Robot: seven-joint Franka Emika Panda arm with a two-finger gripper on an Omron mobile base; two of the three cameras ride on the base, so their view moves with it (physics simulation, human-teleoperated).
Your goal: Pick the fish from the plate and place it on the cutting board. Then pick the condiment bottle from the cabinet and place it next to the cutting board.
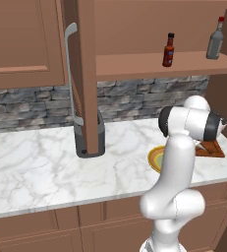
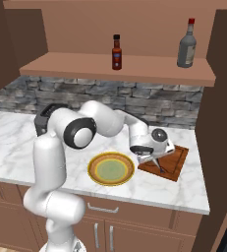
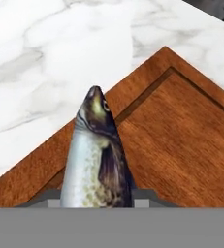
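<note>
My gripper (image 2: pixel 152 158) is shut on the silver-grey fish (image 3: pixel 96 160), which sticks out between the fingertips with its head pointing away. The fish (image 2: pixel 157 165) hangs low over the near-left corner of the reddish-brown cutting board (image 2: pixel 176 160), and I cannot tell whether it touches the wood (image 3: pixel 181 145). The yellow-rimmed plate (image 2: pixel 93 170) lies bare just left of the board. The dark-red condiment bottle (image 2: pixel 116 52) stands upright on the cabinet shelf (image 2: pixel 110 69), well above and left of the gripper. In the left base view the arm hides most of the plate (image 1: pixel 155 158) and the board (image 1: pixel 212 149).
A taller grey bottle (image 2: pixel 186 44) with a red cap stands at the shelf's right end. The open cabinet door (image 1: pixel 85 74) with its long grey handle (image 1: pixel 71 74) juts out over the counter, and a dark grey canister (image 1: pixel 90 142) stands below it. A wooden side wall closes the right.
</note>
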